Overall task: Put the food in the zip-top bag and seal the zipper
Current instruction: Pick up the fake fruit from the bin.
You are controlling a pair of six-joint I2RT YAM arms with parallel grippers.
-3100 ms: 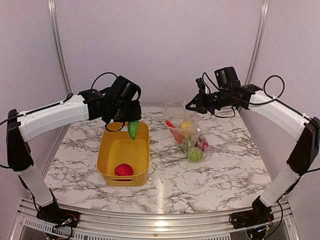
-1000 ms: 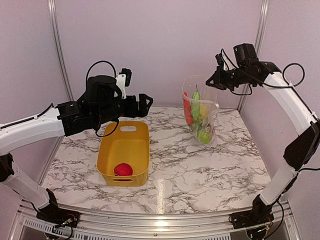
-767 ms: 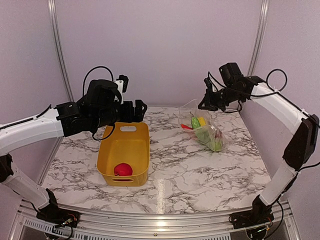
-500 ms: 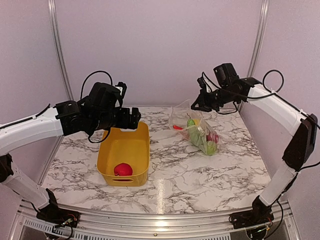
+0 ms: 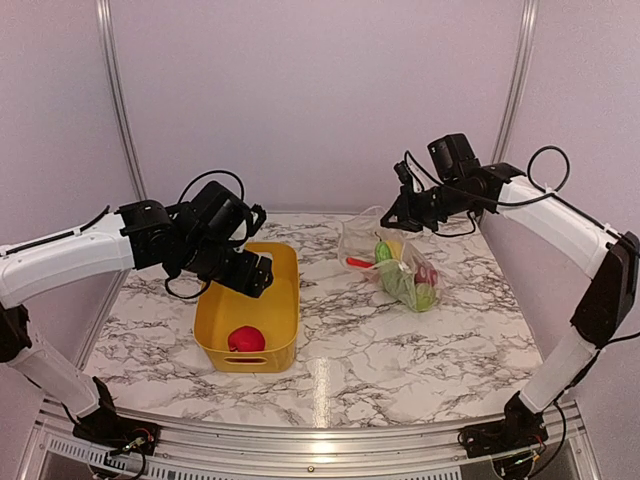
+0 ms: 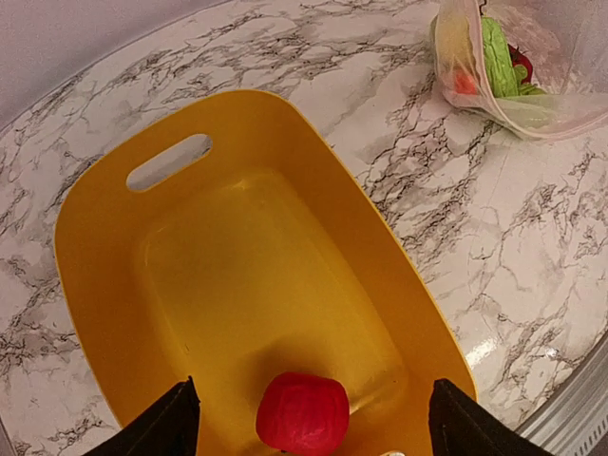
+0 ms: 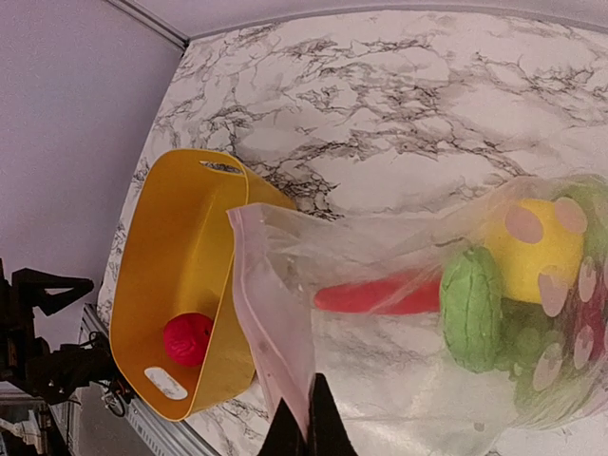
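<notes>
Most of the food (image 5: 402, 278) is already in the zip-top bag (image 5: 365, 245), which rests on the marble surface (image 5: 400, 350). One red apple (image 5: 247, 339) lies in the yellow tub (image 5: 212, 325), and the zipper (image 7: 268, 328) is unsealed. The right pincer (image 5: 386, 222) is clamped on the bag's mouth edge. The left pincer (image 6: 312, 423) hangs with its fingers spread wide above the apple.

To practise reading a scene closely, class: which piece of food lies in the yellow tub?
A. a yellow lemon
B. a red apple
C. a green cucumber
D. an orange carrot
B: the left wrist view shows only a red apple on the floor of the yellow tub.
</notes>
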